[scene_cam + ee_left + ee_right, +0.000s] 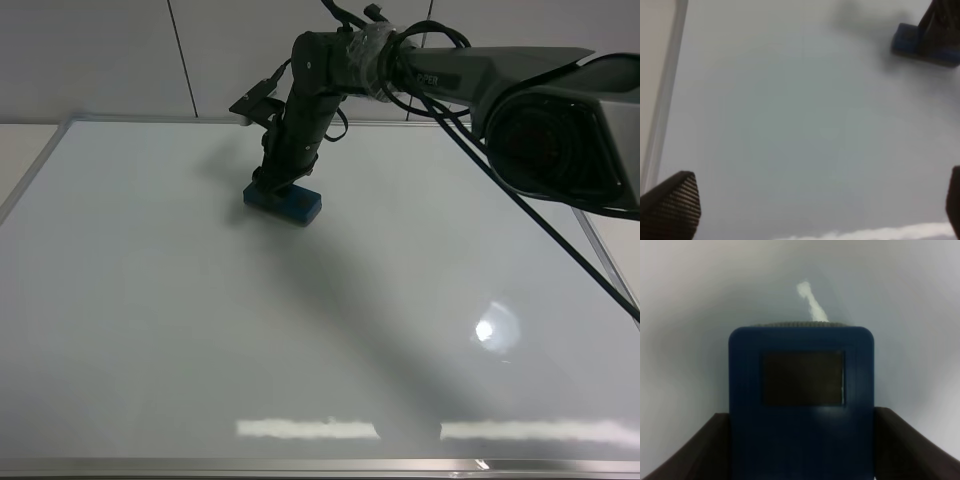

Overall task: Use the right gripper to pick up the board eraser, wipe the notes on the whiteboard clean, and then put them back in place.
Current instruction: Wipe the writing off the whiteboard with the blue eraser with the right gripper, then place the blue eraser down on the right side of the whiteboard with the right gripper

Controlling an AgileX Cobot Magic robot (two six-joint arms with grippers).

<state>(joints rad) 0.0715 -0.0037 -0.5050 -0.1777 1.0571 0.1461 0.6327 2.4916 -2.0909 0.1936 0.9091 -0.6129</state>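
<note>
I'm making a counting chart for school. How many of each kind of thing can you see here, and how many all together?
whiteboard: 1
board eraser: 1
grippers: 2 (left gripper, right gripper)
Total: 4

Board eraser point(296, 205) partly behind right hand point(273, 187)

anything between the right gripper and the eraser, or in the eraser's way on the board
Nothing visible does. The right gripper is closed on the board eraser, with its fingers against both its sides. The whiteboard around it shows no other object in any view, and no red notes show.
</note>
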